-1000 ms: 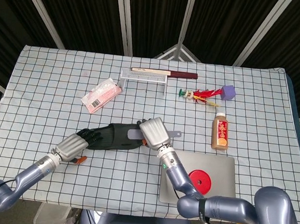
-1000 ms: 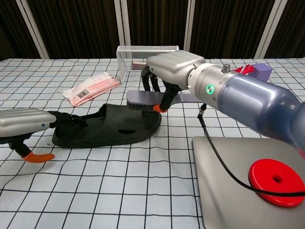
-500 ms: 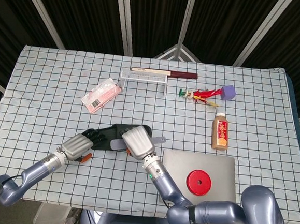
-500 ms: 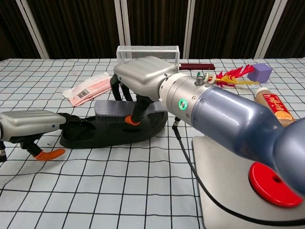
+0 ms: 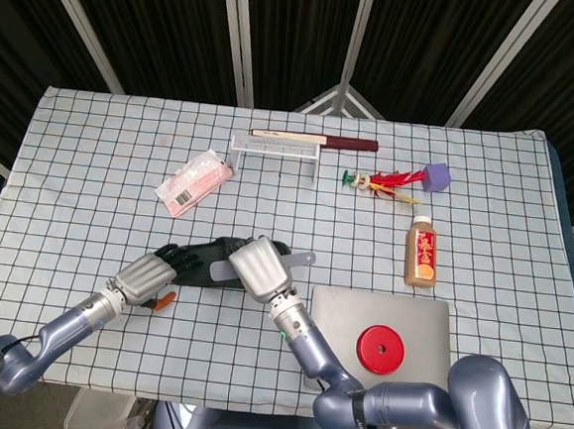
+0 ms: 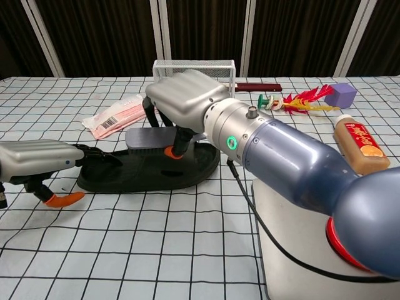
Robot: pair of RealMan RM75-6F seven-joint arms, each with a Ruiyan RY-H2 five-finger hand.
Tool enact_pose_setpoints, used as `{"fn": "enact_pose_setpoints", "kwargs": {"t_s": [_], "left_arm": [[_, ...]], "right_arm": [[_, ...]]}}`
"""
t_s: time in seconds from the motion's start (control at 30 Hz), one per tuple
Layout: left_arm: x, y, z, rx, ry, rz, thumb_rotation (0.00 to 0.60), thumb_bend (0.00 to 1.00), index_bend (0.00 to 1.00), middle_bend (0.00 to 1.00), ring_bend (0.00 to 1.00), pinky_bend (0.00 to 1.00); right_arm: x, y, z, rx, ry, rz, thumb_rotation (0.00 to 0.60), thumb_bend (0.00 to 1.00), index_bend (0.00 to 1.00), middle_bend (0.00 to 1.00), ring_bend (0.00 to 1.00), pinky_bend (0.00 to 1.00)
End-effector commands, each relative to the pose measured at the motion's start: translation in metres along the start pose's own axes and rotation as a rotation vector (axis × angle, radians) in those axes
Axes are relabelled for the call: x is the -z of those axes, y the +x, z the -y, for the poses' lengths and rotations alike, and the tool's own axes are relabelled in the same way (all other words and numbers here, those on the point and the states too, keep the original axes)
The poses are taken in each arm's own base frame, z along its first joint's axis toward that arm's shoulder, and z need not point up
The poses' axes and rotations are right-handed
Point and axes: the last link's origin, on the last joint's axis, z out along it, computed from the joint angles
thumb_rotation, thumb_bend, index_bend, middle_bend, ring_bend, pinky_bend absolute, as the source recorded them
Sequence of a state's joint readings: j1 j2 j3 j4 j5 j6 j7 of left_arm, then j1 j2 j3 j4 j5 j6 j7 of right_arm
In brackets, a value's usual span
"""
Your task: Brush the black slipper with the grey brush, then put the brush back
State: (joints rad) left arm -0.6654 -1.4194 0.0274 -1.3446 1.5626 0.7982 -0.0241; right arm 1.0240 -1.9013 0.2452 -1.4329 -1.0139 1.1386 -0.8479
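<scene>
Backdrop: dark curtains with pale slanted poles stand behind the bench, which wears a white cloth with a black grid
Right hand: the right hand grips the grey brush, fingers curled round its body, and holds it over the middle of the black slipper; the brush's thin handle pokes out toward 3 o'clock in the head view
Left hand: the left hand lies flat at the slipper's 9 o'clock end, dark fingers reaching onto the heel, orange-tipped thumb on the cloth; it holds the slipper down rather than clasping it
Slipper: lies lengthwise, sole down, near the bench's middle, toe toward 3 o'clock
At 4 o'clock of the slipper: a grey pad with a red disc on it
At 2 o'clock: a brown bottle lying down, label up
Farther, 1 o'clock: a red and yellow feathered toy beside a purple block
At 12 o'clock: a white wire rack, with a dark red stick behind it
At 11 o'clock: a pink packet, well apart from the slipper
</scene>
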Motion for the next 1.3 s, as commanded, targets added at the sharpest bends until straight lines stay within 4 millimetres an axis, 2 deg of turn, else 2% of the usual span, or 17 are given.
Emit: {"fn": "enact_pose_setpoints", "kwargs": {"t_s": [0.03,0.33,0.67,0.97,1.07,1.3], "left_arm": [[-0.001,0.000,0.002,-0.022,0.015,0.000,0.536,0.69,0.03,0.05,0.00,0.00],[-0.005,-0.004,0.000,-0.045,0.036,0.023,0.535,0.69,0.01,0.05,0.00,0.00],[-0.008,-0.007,-0.002,-0.069,0.038,0.040,0.522,0.69,0.00,0.05,0.00,0.00],[-0.009,-0.009,0.001,-0.072,0.057,0.050,0.519,0.69,0.00,0.05,0.00,0.00],[-0.010,-0.010,0.001,-0.070,0.061,0.052,0.488,0.69,0.00,0.03,0.00,0.00],[-0.013,-0.010,0.005,-0.079,0.076,0.044,0.470,0.69,0.00,0.02,0.00,0.00]], "right_arm": [[0.001,-0.009,-0.003,0.001,-0.008,0.006,0.600,0.77,0.81,0.76,0.59,0.67],[0.001,-0.022,-0.014,-0.027,-0.046,0.030,0.600,0.77,0.81,0.76,0.59,0.67],[-0.002,-0.027,-0.022,-0.019,-0.077,0.038,0.600,0.77,0.81,0.76,0.59,0.67],[-0.003,-0.041,-0.039,0.069,-0.171,0.048,0.600,0.77,0.81,0.76,0.59,0.67],[-0.003,-0.042,-0.043,0.135,-0.184,0.035,0.600,0.77,0.81,0.76,0.59,0.67],[-0.001,-0.044,-0.032,0.101,-0.170,0.060,0.600,0.77,0.81,0.76,0.59,0.64]]}}
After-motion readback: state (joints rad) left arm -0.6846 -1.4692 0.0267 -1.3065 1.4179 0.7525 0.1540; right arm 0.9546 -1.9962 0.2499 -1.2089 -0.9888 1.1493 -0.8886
